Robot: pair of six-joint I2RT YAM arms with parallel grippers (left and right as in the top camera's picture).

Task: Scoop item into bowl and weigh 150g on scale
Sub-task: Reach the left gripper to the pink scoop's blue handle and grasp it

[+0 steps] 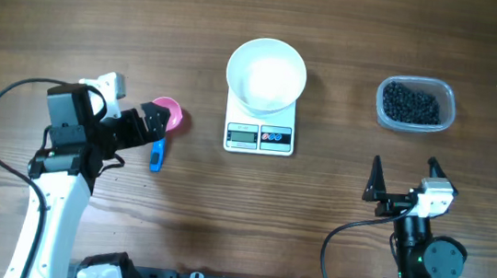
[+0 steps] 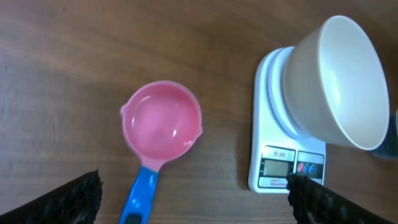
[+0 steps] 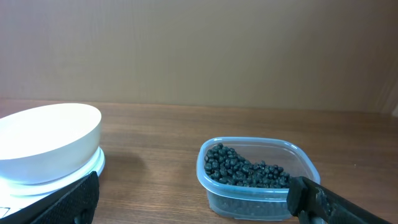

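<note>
Already done: the bowl point(image 1: 267, 70) was seen set upright on the scale point(image 1: 259, 138), white and empty inside; no other step was judged complete.
Item: the item point(image 1: 410, 104), a dark heap of small pellets, was found wholly inside the clear tub point(image 1: 448, 93), which stood on the table point(image 1: 77, 10) to the right of the scale and well apart from it. None was seen in the bowl.
Scoop: a pink scoop point(image 2: 163, 123) with a blue handle was seen lying on the table left of the scale, cup upward and empty, held by nothing.
Left gripper: the left gripper point(image 2: 194, 186) was seen spread wide over the handle end of the scoop, nothing between its fingers; no contact with the scoop could be made out.
Right gripper: the right gripper point(image 1: 404, 165) was likewise seen wide apart and empty, pointed toward the tub but well short of it.
Display: the reading on the scale could not be made out.
Left to do: by judgement, nearly everything; the scoop was yet to be picked up, filled from the tub, and emptied into the bowl until the target weight was shown.
</note>
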